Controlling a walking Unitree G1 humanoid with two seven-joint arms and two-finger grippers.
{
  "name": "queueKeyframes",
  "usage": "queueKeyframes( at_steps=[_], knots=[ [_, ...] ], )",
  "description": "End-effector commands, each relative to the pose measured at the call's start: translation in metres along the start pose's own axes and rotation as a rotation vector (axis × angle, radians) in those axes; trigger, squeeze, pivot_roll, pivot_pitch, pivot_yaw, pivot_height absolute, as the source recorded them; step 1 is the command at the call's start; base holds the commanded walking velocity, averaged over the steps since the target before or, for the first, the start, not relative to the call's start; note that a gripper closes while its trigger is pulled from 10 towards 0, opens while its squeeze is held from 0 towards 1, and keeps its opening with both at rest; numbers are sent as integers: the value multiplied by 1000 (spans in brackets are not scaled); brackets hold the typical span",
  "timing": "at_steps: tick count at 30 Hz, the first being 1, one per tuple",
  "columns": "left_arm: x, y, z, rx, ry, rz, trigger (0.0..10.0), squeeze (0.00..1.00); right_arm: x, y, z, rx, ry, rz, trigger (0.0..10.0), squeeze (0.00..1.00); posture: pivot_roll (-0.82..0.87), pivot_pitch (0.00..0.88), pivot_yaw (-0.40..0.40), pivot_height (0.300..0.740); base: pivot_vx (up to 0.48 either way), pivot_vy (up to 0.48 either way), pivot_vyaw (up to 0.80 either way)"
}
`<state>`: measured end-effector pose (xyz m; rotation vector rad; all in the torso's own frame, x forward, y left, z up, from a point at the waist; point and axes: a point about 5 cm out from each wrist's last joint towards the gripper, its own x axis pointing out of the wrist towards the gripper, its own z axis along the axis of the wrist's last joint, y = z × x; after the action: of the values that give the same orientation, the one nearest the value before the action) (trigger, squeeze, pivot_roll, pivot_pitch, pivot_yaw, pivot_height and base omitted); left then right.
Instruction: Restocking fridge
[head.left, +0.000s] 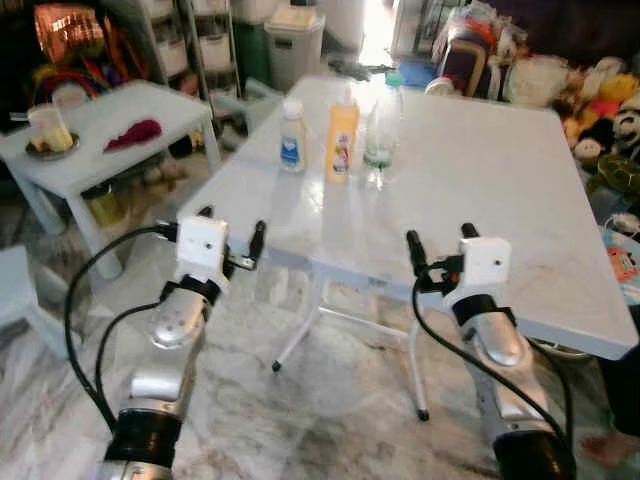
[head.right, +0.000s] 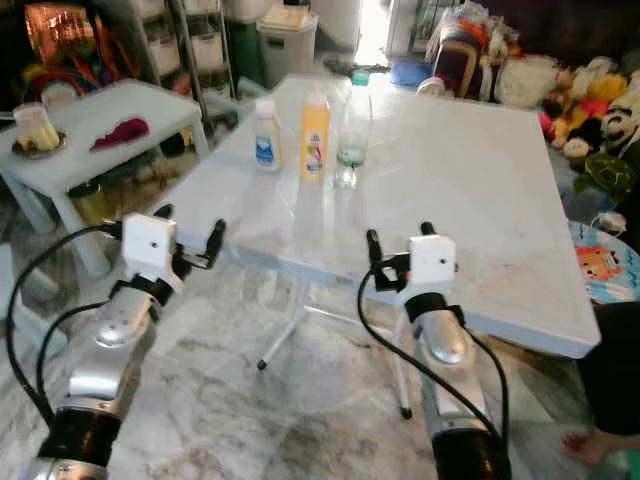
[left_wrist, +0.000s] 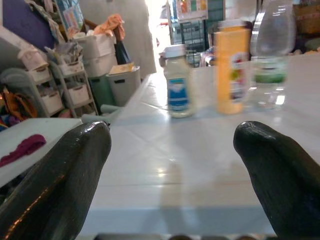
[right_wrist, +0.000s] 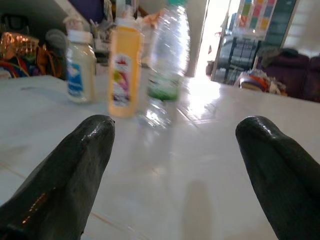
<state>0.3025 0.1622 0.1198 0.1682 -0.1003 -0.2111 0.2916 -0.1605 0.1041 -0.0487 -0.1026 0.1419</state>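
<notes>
clear bottle (left_wrist: 272, 50) top cut off

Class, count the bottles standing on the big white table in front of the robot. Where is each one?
3, in a row near the table's far left corner: a small white bottle on the robot's left, an orange bottle in the middle, a clear bottle on the right. None seems hidden.

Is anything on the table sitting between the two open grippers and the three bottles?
Nothing visible does. The left gripper and right gripper hover at the table's near edge, both open, and only bare tabletop lies between them and the white bottle, the orange bottle and the clear bottle.
</notes>
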Motion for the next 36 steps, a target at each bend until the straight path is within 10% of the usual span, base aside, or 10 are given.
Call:
queueKeyframes(
  at_steps=[1, 36],
  knots=[
    [0, 5, 1, 11, 1, 13, 10000, 0, 4, 7, 5, -6, -24, 23, 10000, 0, -22, 0, -33, 740, 349, 330, -438],
    [-11, -12, -6, -46, 25, -92, 10000, 0, 7, 16, -2, -29, -11, 54, 10000, 0, -5, 0, -34, 740, 278, 49, -161]
  ],
)
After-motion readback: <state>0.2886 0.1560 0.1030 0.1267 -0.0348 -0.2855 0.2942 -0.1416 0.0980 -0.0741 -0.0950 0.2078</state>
